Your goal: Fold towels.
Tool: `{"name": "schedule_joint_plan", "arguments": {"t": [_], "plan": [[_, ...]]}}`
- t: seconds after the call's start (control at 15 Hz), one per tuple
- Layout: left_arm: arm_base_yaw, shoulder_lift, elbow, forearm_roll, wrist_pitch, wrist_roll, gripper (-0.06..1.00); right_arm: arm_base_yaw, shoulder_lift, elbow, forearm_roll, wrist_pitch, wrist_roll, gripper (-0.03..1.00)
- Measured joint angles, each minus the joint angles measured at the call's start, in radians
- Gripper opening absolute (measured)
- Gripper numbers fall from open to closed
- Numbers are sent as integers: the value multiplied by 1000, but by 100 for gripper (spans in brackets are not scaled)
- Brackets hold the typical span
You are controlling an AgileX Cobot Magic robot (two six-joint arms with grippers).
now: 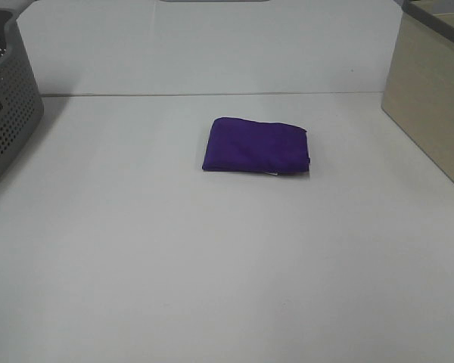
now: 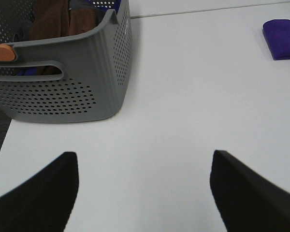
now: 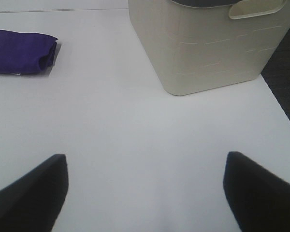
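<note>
The deep purple towel (image 1: 256,146) lies folded into a compact rectangle on the white table, a little right of centre, with a bit of white tag at its near edge. It also shows in the left wrist view (image 2: 282,38) and in the right wrist view (image 3: 20,51). Neither arm shows in the exterior high view. My left gripper (image 2: 144,193) is open and empty, high over the table near the grey basket. My right gripper (image 3: 146,193) is open and empty, near the beige bin. Both are far from the towel.
A grey perforated basket (image 1: 7,106) stands at the left edge; in the left wrist view the basket (image 2: 72,92) holds brown and blue cloth. A beige bin (image 1: 431,98) stands at the right edge, also in the right wrist view (image 3: 208,43). A white wall backs the table.
</note>
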Motion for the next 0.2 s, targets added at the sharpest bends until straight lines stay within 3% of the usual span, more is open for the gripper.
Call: {"name": "schedule_joint_plan", "arguments": {"t": [0.2], "plan": [[0, 0, 0, 0, 0, 0, 70, 0, 0, 0, 0, 0, 0, 84]]}}
